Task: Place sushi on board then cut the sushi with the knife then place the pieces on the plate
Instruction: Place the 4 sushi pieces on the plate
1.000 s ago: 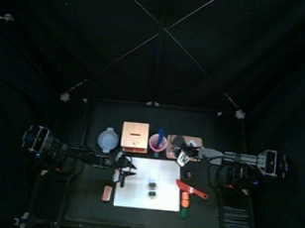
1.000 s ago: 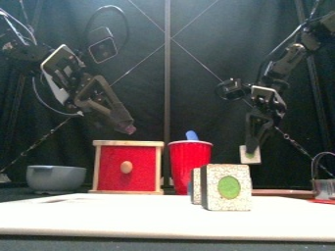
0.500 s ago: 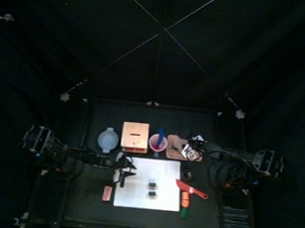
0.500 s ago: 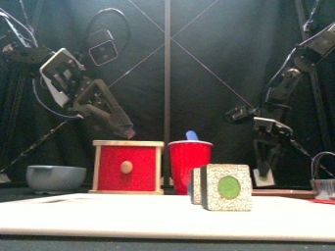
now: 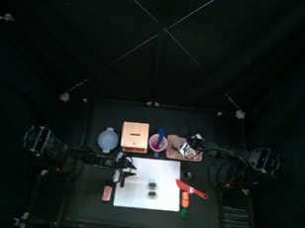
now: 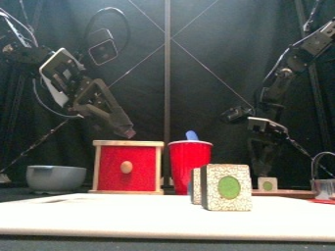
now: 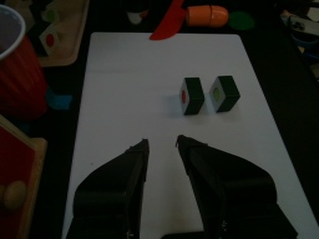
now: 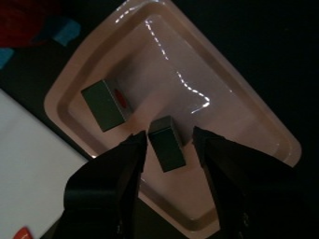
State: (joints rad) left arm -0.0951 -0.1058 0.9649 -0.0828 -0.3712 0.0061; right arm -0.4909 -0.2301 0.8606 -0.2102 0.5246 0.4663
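Front view, lower centre: two sushi pieces (image 6: 222,187) upright on white board (image 6: 131,221) | left of frame, higher: left end effector (image 7: 162,143) above the board, jaws slightly parted, empty | right of frame, farther back: right end effector (image 8: 169,138) open around one sushi block (image 8: 169,154) at pink plate (image 8: 237,84); second block (image 8: 104,103) lies on the plate nearby

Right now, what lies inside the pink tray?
Two sushi pieces: a free piece and a second piece lying between the right tool's open fingers. The pink tray's floor beneath that tool is mostly bare.
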